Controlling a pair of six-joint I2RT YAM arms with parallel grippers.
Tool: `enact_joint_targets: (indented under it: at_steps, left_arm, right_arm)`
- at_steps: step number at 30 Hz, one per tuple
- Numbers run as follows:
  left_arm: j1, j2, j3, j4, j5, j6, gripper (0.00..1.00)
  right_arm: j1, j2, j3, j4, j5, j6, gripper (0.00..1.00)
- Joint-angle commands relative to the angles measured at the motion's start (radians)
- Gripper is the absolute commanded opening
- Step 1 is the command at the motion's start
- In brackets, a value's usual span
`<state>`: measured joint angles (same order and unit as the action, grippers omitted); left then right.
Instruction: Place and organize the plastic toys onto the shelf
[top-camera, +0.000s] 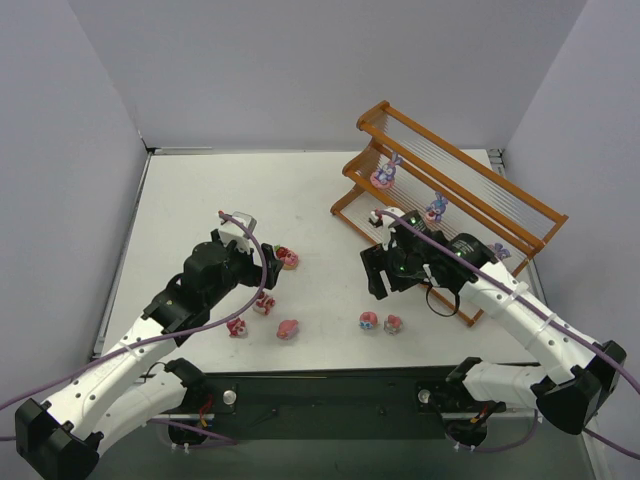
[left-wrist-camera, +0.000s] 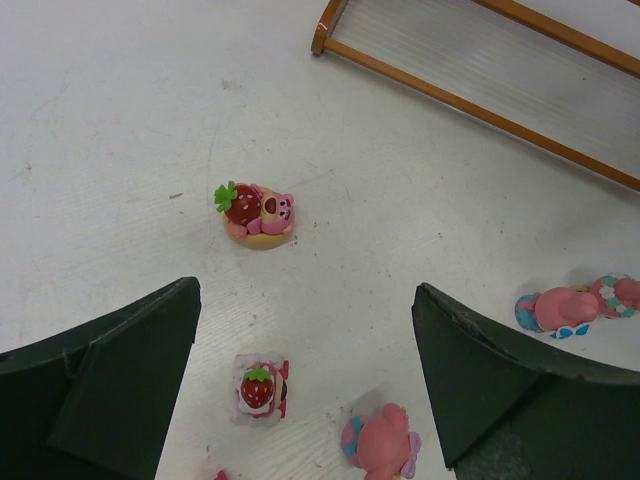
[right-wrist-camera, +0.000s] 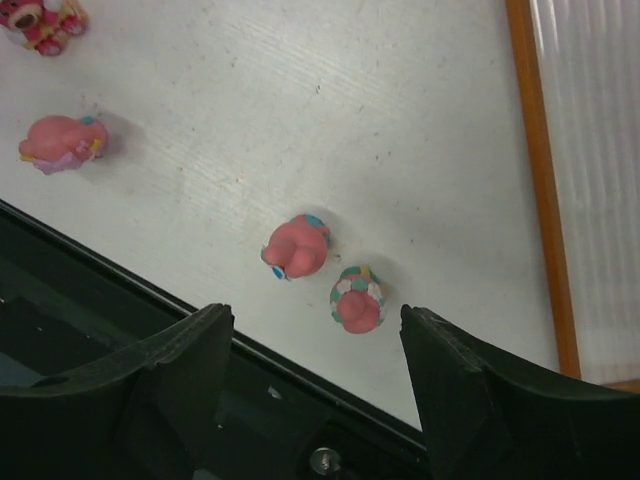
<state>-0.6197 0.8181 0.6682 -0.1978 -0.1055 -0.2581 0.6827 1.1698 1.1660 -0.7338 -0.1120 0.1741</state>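
Note:
The shelf (top-camera: 455, 200) stands at the back right, and three bunny-eared toys (top-camera: 385, 172) sit on its tiers. Several small pink and red toys lie on the table. My left gripper (top-camera: 268, 272) is open and empty above a strawberry cake toy (left-wrist-camera: 262, 388). A strawberry bear toy (left-wrist-camera: 258, 210) lies ahead of it and a pink toy (left-wrist-camera: 380, 440) lies at its right finger. My right gripper (top-camera: 376, 276) is open and empty above two pink toys (right-wrist-camera: 296, 246) (right-wrist-camera: 358, 298) near the table's front edge. Both grippers show open in their wrist views (left-wrist-camera: 305, 292) (right-wrist-camera: 312, 312).
The shelf's lowest rail (left-wrist-camera: 470, 105) runs along the far right of the right wrist view. The black front edge of the table (right-wrist-camera: 120, 300) is right in front of the two pink toys. Grey walls enclose the table on three sides.

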Motion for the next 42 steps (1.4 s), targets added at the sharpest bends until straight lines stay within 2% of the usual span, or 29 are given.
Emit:
enact_joint_targets:
  at_steps: [1, 2, 4, 14, 19, 25, 33, 42]
  left_arm:
    - [0.006, -0.002, 0.053, -0.005, 0.001, 0.005, 0.97]
    - [0.006, 0.000, 0.053, -0.005, 0.004, 0.005, 0.97]
    - [0.006, 0.006, 0.054, -0.005, 0.009, 0.003, 0.97]
    - [0.006, 0.013, 0.044, 0.009, 0.026, -0.016, 0.97]
    - [0.006, 0.009, 0.045, 0.005, 0.032, -0.017, 0.97]
    - [0.006, -0.010, 0.034, 0.001, 0.027, -0.026, 0.97]
    - [0.006, -0.010, 0.031, 0.006, 0.029, -0.033, 0.97]
    - [0.006, -0.017, 0.025, 0.009, 0.020, -0.038, 0.97]
  right_arm:
    - [0.037, -0.036, -0.090, 0.005, 0.071, 0.080, 0.65]
    - [0.044, -0.038, -0.106, 0.005, 0.072, 0.084, 0.59]
    - [0.072, -0.042, -0.147, 0.005, 0.074, 0.091, 0.54]
    - [0.092, -0.030, -0.253, 0.030, 0.109, 0.096, 0.48]
    - [0.092, 0.057, -0.249, 0.036, 0.130, 0.096, 0.34]
    - [0.097, 0.090, -0.275, 0.050, 0.120, 0.090, 0.33]
    - [0.094, 0.129, -0.272, 0.073, 0.135, 0.094, 0.38]
    - [0.094, 0.133, -0.293, 0.059, 0.141, 0.180, 0.39]
